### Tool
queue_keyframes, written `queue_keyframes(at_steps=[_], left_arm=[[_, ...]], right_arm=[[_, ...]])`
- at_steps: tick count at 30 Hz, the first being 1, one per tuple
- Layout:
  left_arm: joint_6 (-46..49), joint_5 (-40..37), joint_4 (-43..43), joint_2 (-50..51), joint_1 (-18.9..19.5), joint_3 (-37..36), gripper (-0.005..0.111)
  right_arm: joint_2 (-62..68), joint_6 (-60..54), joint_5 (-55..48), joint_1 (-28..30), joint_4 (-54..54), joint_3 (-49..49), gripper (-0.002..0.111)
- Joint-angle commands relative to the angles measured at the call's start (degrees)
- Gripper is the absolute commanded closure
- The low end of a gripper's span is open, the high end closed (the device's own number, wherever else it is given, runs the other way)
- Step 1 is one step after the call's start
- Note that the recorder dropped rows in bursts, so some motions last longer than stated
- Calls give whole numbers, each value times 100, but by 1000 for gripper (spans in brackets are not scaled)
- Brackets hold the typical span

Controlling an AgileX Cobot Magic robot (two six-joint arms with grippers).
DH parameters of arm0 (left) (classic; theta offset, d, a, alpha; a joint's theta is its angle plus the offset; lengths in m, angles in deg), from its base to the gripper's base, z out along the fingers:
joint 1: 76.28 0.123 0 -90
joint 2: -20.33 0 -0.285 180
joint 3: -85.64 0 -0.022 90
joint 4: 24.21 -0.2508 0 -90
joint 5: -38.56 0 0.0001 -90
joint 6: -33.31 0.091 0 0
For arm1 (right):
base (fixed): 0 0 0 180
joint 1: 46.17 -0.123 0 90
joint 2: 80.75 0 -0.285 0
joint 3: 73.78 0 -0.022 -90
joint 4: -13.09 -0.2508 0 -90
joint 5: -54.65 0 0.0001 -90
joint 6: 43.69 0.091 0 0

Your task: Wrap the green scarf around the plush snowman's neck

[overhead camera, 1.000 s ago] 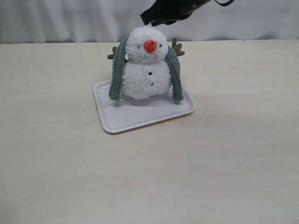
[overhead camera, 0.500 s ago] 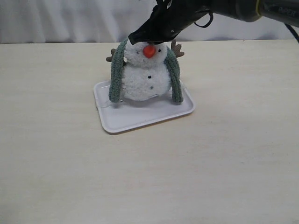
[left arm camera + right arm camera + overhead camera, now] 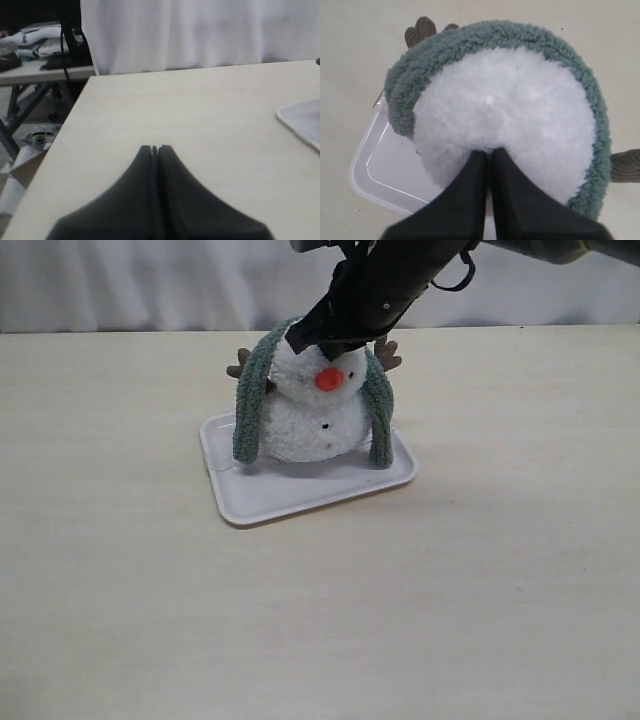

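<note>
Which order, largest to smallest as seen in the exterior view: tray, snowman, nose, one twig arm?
1. white tray
2. plush snowman
3. orange nose and twig arm look alike; not ranked.

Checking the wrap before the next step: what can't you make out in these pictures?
- Exterior view: right end effector covers the top of the plush snowman and part of the green scarf over its head.
- Right wrist view: face hidden, seen from above.
- Left wrist view: white tray cut off by frame edge.
</note>
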State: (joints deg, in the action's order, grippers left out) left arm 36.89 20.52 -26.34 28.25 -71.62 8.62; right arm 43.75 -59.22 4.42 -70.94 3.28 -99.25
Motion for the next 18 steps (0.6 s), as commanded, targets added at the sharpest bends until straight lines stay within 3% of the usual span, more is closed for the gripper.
queue_keyframes(at_steps=[1, 4, 8, 11, 18], left_arm=[[-10, 849, -379, -13, -5, -19, 107], [-554, 1528, 1722, -13, -5, -19, 107], [-708, 2376, 2377, -13, -5, -19, 107], [-822, 2363, 2045, 161, -325, 267, 107], [-1150, 3080, 1024, 2736, -1761, 1342, 107]], right_arm=[[-11, -19, -118, -58, 27, 25, 104], [-11, 21, -118, -70, 27, 25, 104], [-11, 142, -237, -70, 27, 25, 104], [-11, 142, -264, -70, 27, 25, 104], [-11, 142, -264, -70, 27, 25, 104]])
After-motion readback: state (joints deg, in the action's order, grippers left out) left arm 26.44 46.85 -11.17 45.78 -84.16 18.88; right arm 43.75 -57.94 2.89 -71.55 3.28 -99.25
